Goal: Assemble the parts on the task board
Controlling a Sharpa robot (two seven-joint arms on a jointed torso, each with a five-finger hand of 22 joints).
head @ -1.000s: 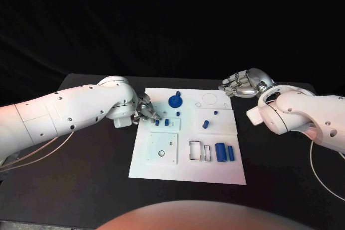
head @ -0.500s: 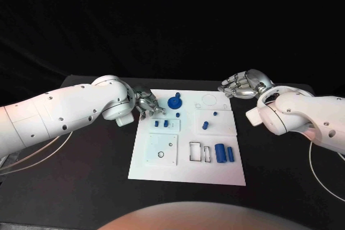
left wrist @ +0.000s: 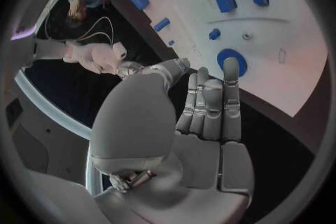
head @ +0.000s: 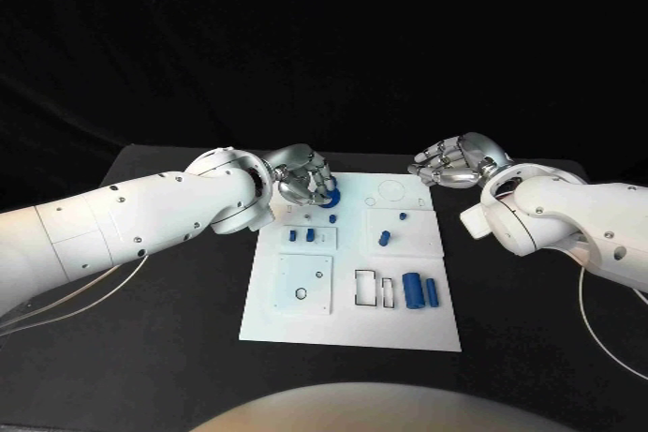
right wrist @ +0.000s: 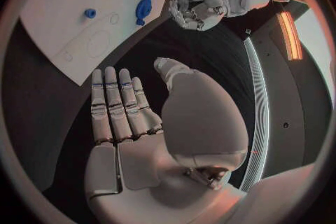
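Head view: both hands empty, left hand (head: 302, 179) above blue round part (head: 329, 197), right hand (head: 457, 162) spread

You have two white arms, a left arm (head: 128, 216) and a right arm (head: 574, 221), with smooth rounded shells dotted with small dark screws. Each ends in a silver hand: the left hand (head: 302, 177) and the right hand (head: 457, 162) are jointed metal with segmented fingers (left wrist: 210, 103) and dark seams at the segments. Thin pale cables (head: 61, 296) trail under your left arm, and one (head: 601, 334) below your right.
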